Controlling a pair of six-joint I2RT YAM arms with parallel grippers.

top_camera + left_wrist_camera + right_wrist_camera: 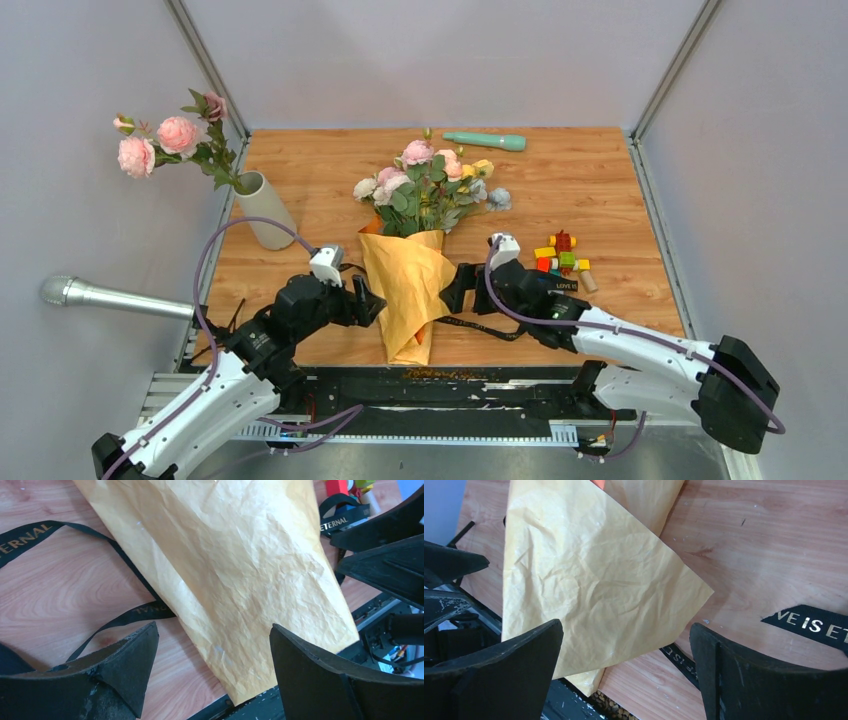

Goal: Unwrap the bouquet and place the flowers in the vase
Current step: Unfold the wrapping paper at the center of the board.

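Between our left pincer [375,302] and right pincer [458,288] the bouquet [412,265] lies on the bench [600,190], paper tip [410,352] toward us, blooms [430,180] pointing away. Both pincers stand spread, pinching nothing, equally near; the loose paper flap [589,580] faces the right one.

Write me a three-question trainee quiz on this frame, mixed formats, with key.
1. True or false: the vase is empty.
2. The black strap is: A) tied around the paper; B) lying loose on the table; C) hanging from the vase.
3. Is the left gripper or the right gripper gripping the paper?
Key: 1. False, pink flowers stand in it. 2. B. 3. Neither; both are open, one on each side of the paper.
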